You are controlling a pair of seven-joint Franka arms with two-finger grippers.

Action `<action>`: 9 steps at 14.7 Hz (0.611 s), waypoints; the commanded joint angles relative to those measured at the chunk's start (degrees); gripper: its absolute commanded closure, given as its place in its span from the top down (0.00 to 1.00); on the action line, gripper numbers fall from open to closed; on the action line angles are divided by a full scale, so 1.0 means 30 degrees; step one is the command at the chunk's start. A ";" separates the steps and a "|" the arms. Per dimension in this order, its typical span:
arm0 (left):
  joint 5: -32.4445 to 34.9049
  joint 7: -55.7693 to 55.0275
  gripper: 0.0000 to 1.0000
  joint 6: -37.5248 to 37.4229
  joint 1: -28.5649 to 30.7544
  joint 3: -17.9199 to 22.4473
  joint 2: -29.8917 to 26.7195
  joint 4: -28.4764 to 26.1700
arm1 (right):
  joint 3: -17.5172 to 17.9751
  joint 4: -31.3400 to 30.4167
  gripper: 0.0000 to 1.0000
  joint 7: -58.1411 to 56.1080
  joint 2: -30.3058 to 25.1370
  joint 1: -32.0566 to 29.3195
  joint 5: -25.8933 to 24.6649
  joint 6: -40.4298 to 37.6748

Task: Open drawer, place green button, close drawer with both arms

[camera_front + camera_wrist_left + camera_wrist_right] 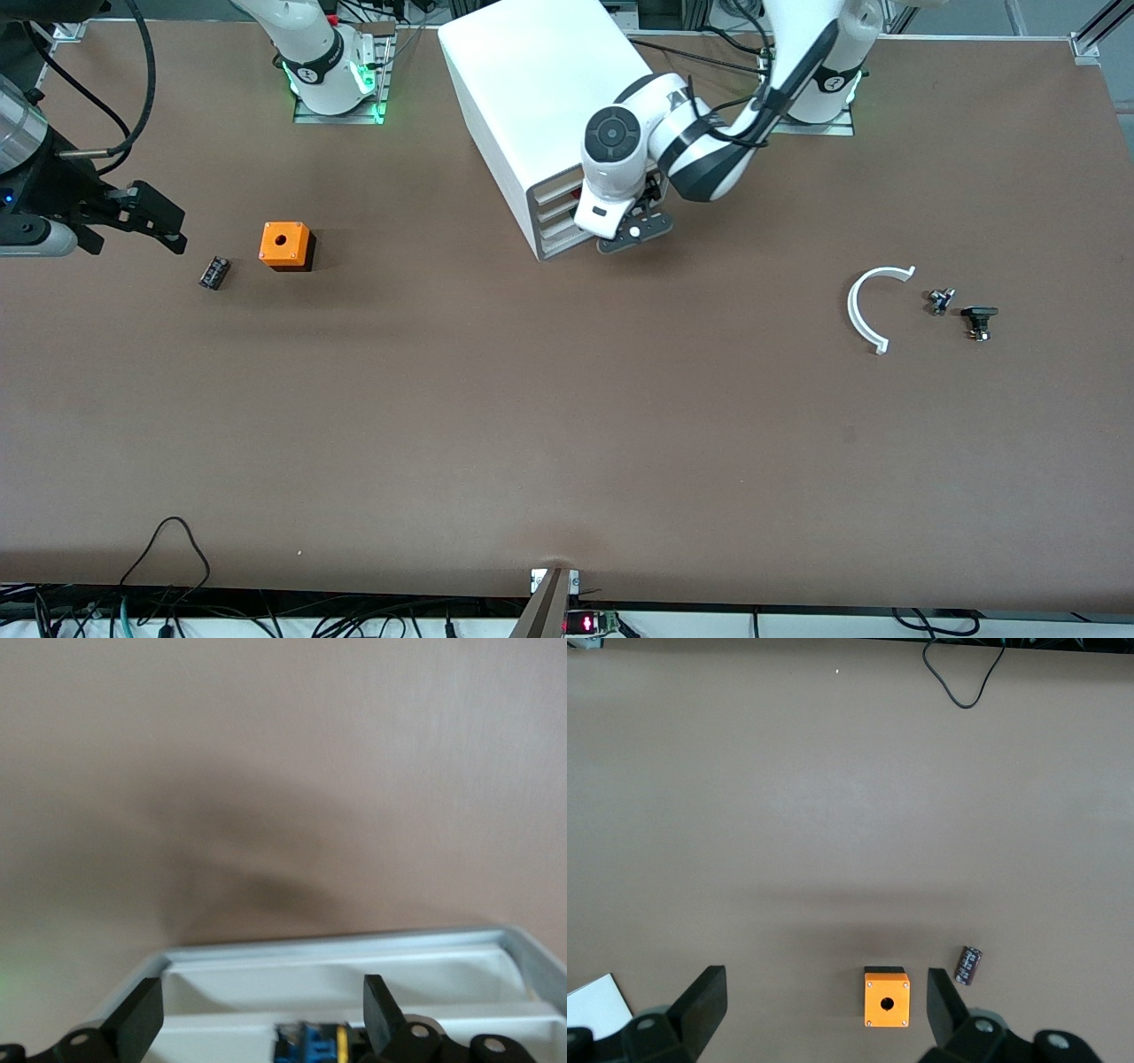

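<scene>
The white cabinet (532, 89) stands between the arm bases. Its third drawer (558, 232) shows partly beside my left gripper (620, 237), which is at the cabinet's front. In the left wrist view my left gripper (261, 1019) is open, its fingers (379, 1014) at the cabinet's slotted white front, where a blue and yellow part (314, 1047) shows. A small dark part that looks like the button (979, 319) lies toward the left arm's end. My right gripper (168, 226) is open and empty in the air, also in its wrist view (824, 1005).
An orange cube with a round hole (285, 245) (887, 998) and a small black part (213, 271) (969, 965) lie toward the right arm's end. A white curved piece (873, 306) and a small grey part (941, 299) lie beside the button.
</scene>
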 commanded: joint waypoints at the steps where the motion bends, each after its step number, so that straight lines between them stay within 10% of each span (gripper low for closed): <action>1: 0.0261 0.2198 1.00 -0.2108 0.1875 -0.0370 -0.0531 0.1369 | 0.0200 0.0251 1.00 0.0177 0.0014 -0.0298 -0.0211 -0.0276; 9: 0.0554 0.7264 1.00 -0.2549 0.5625 -0.0282 -0.1583 0.2516 | 0.0199 0.0309 1.00 0.0205 0.0044 -0.0298 -0.0240 -0.0100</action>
